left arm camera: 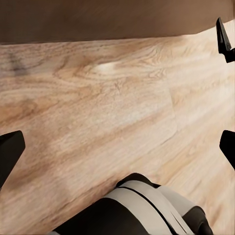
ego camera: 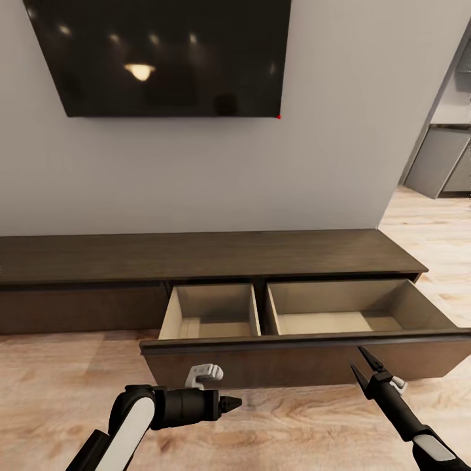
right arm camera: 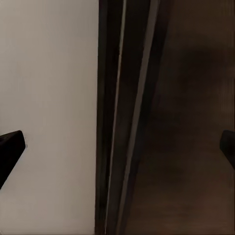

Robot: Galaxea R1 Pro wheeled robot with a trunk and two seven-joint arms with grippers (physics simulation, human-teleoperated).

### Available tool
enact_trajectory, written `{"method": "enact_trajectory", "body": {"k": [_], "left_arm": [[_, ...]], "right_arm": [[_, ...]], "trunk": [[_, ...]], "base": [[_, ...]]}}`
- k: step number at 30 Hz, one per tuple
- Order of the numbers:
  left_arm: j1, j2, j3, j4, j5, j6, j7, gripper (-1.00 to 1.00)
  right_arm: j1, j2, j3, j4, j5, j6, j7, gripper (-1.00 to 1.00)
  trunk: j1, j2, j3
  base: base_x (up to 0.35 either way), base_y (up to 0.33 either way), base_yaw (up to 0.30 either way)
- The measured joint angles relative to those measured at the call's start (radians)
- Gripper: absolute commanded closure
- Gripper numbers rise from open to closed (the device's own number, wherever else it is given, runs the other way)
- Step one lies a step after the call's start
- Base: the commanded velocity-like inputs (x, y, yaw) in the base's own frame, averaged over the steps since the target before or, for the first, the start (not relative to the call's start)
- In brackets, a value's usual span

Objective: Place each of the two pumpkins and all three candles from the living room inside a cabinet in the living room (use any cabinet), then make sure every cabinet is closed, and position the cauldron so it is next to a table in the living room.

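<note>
The cabinet [ego camera: 209, 255] is a long low dark wood console against the wall. One wide drawer [ego camera: 307, 358] is pulled out, and both of its pale compartments [ego camera: 209, 314] are bare inside. My left gripper [ego camera: 234, 403] hovers low over the floor just before the drawer front, open, with nothing between its fingers [left arm camera: 10, 152]. My right gripper [ego camera: 356, 358] is open and empty at the drawer front's right part, and its wrist view looks closely at the dark drawer edge [right arm camera: 127, 117]. The pumpkins, candles, cauldron and table are out of view.
A black TV [ego camera: 163, 52] hangs on the grey wall above the console. Light wood floor [ego camera: 65, 379] runs in front of it. The pulled-out drawer juts toward me. At the right, past the wall's end, stand grey kitchen units [ego camera: 445, 163].
</note>
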Motion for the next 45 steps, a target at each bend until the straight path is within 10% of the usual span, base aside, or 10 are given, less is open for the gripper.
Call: {"method": "enact_trajectory", "body": {"k": [31,45], "left_arm": [[0.0,0.0,0.0,0.001,0.0,0.0,0.0,-1.0],[-0.001,-0.007,-0.001,0.009,-0.002,0.0,0.004,-1.0]], "right_arm": [[0.002,0.0,0.001,0.0,0.0,-0.002,-0.051,-1.0],[0.006,0.001,0.0,0.001,-0.002,-0.029,-0.054,-1.0]], "trunk": [[-0.002,0.001,0.019],[-0.009,0.004,0.074]], "base": [[-0.092,0.0,0.0],[-0.011,0.0,0.0]]}}
